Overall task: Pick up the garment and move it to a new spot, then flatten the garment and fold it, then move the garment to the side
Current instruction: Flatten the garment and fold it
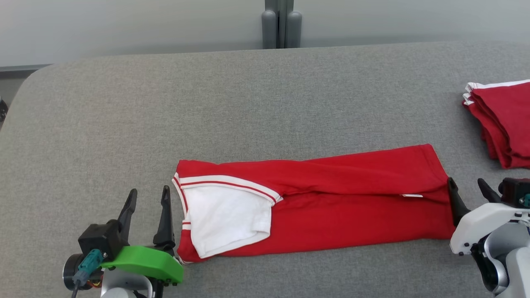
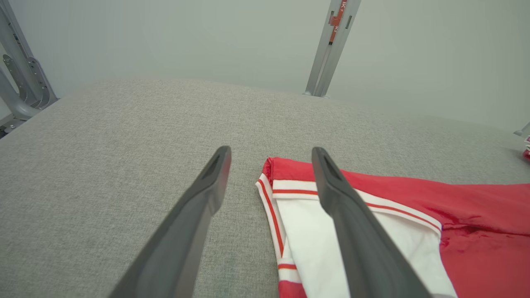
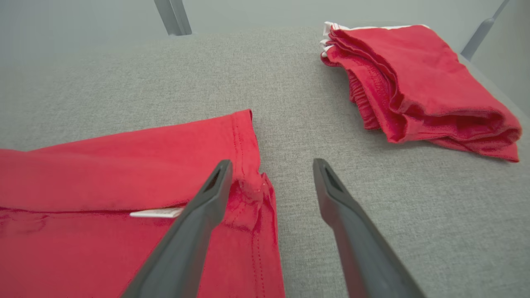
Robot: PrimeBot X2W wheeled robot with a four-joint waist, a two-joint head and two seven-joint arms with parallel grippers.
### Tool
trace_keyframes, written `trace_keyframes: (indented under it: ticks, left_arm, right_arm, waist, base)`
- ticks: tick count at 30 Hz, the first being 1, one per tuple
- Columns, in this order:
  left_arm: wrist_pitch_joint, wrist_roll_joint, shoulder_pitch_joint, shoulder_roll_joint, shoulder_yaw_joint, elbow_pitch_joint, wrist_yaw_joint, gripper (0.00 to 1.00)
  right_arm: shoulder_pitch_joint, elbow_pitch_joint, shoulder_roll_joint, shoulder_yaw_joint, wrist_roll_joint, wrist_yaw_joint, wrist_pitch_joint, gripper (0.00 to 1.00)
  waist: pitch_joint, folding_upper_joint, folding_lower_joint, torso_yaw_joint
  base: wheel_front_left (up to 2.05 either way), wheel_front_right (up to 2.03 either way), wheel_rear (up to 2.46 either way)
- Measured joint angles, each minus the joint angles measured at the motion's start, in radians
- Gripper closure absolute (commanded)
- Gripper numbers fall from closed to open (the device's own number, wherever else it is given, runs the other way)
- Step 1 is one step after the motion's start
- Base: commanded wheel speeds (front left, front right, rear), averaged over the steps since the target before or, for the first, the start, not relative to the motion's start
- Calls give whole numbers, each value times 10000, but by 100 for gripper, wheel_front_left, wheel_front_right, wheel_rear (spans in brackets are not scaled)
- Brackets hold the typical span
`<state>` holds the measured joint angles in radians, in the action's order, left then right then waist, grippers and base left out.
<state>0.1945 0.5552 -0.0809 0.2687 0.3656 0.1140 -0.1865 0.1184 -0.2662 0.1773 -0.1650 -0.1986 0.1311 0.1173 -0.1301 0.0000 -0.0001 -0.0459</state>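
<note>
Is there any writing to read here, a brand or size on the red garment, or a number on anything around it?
No text can be read.
White tag on the red garment: too small to show any print.
Red strip on the grey post: its marks are too blurred to read.
Folded red pile: no lettering shows.

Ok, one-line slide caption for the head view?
Both open, left gripper and right gripper flank the folded red garment on the grey table; folded stack far right.
</note>
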Motion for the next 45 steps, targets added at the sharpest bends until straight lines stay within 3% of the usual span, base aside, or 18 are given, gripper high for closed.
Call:
trace_keyframes:
  ticks: [7, 18, 19, 20, 21, 23, 24, 25, 32, 39, 45]
  left_arm:
    - [111, -25, -134, -46, -15, 251, -73, 0]
    - [268, 65, -182, -59, -151, 433, -81, 0]
    - [270, 67, -190, -48, -163, 453, -81, 0]
    - [282, 67, -198, -35, -174, 466, -81, 0]
    - [282, 69, -211, -27, -182, 476, -81, 0]
    - [286, 71, -222, -12, -196, 487, -81, 0]
    - [297, 71, -226, -10, -196, 489, -81, 0]
    - [309, 69, -226, -6, -192, 495, -81, 0]
    - [313, 86, -228, 27, -184, 527, -86, 0]
    - [332, 165, -171, 84, -238, 581, -163, 0]
    - [307, 234, -117, 205, -263, 591, -194, 0]
  right_arm:
    - [692, -1267, 765, 805, -399, 0, 1183, 0]
    - [1290, -2579, 1103, 1503, -1174, 0, 1758, 0]
    - [1387, -2704, 1116, 1574, -1185, 0, 1760, 6]
    - [1481, -2830, 1114, 1641, -1220, -2, 1764, 33]
    - [1554, -2928, 1110, 1685, -1271, -2, 1781, 53]
    - [1725, -3185, 1108, 1781, -1350, 0, 1779, 70]
    - [1788, -3285, 1110, 1824, -1356, 0, 1741, 93]
    - [1858, -3400, 1110, 1868, -1358, 2, 1697, 100]
    - [2136, -3829, 1202, 1960, -1448, 19, 1081, 100]
    - [1755, -3563, 2025, 1544, -1709, 6, 830, 100]
    - [1328, -2907, 1914, 1262, -2136, 4, 836, 100]
  waist:
    - [-66, 0, 0, -293]
    - [-158, 0, 0, -642]
    - [-157, 0, 0, -640]
    - [-154, 0, 0, -634]
    - [-152, 0, 0, -628]
    - [-146, 0, 0, -606]
    - [-147, 0, 0, -596]
    - [-143, 0, 0, -583]
    - [-65, 0, 0, -419]
    - [147, 0, 1, -159]
    - [302, 0, 0, 119]
  base:
    - [0, 0, 0]
    - [0, 0, 0]
    - [0, 0, 0]
    - [0, 0, 0]
    - [0, 0, 0]
    - [0, 0, 0]
    - [0, 0, 0]
    - [0, 0, 0]
    - [0, 0, 0]
    - [0, 0, 0]
    - [0, 0, 0]
